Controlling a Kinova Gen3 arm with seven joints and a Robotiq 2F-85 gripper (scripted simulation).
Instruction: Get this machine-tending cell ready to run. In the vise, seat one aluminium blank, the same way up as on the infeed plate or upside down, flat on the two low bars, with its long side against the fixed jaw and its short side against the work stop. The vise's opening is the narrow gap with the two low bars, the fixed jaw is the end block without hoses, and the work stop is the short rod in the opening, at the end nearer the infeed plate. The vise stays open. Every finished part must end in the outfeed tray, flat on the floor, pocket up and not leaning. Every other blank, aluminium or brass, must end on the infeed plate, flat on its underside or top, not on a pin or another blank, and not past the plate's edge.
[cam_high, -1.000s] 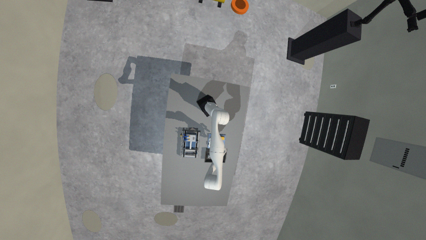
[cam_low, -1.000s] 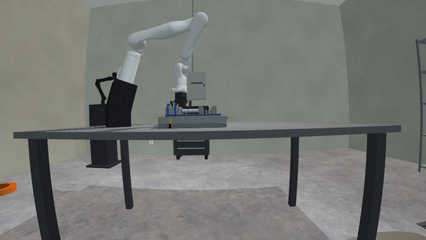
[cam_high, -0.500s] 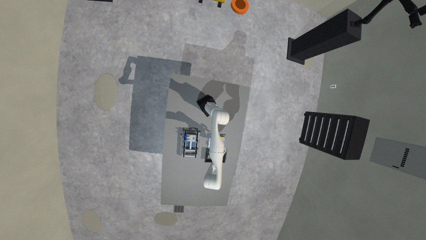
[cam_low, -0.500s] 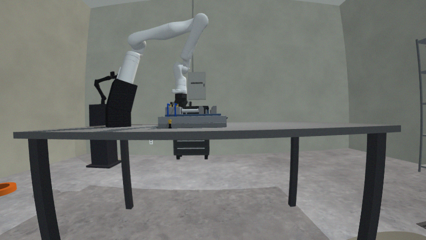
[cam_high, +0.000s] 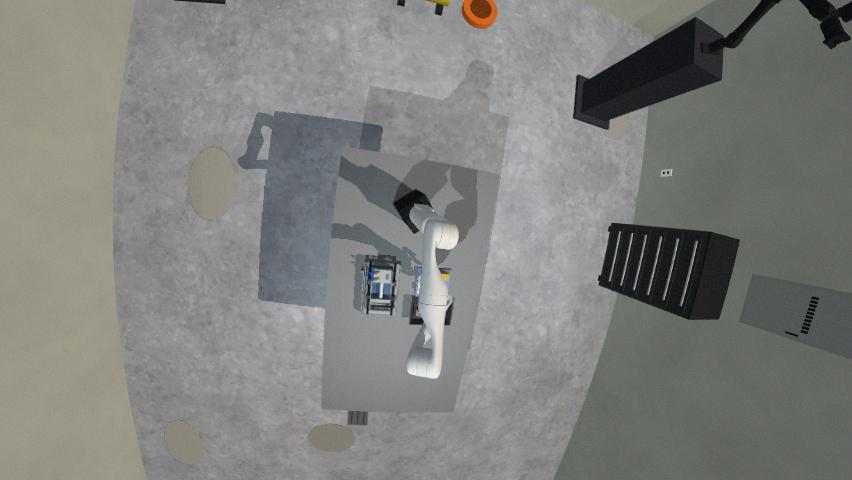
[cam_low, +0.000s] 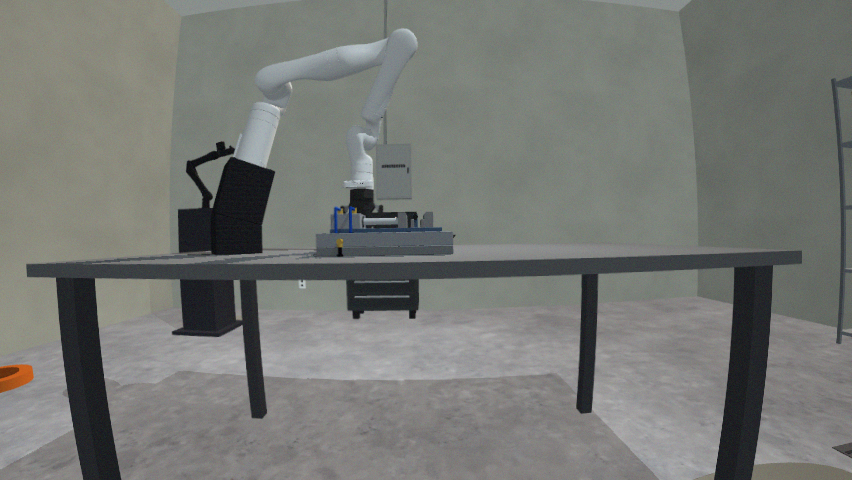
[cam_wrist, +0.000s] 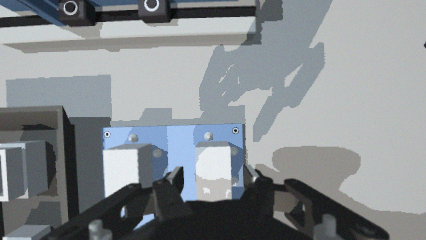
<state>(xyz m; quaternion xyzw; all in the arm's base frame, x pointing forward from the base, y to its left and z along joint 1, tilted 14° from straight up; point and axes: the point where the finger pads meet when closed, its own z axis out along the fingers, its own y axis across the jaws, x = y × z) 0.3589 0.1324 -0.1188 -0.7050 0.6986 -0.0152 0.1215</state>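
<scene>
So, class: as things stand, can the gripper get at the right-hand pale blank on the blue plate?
Probably yes: the open gripper hangs straddling that blank on the blue plate, with nothing between them.

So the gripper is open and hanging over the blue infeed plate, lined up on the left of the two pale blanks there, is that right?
Not quite. The gripper is open over the blue infeed plate, but its fingers straddle the right of the two pale blanks, not the left blank. The wrist view shows this.
</scene>
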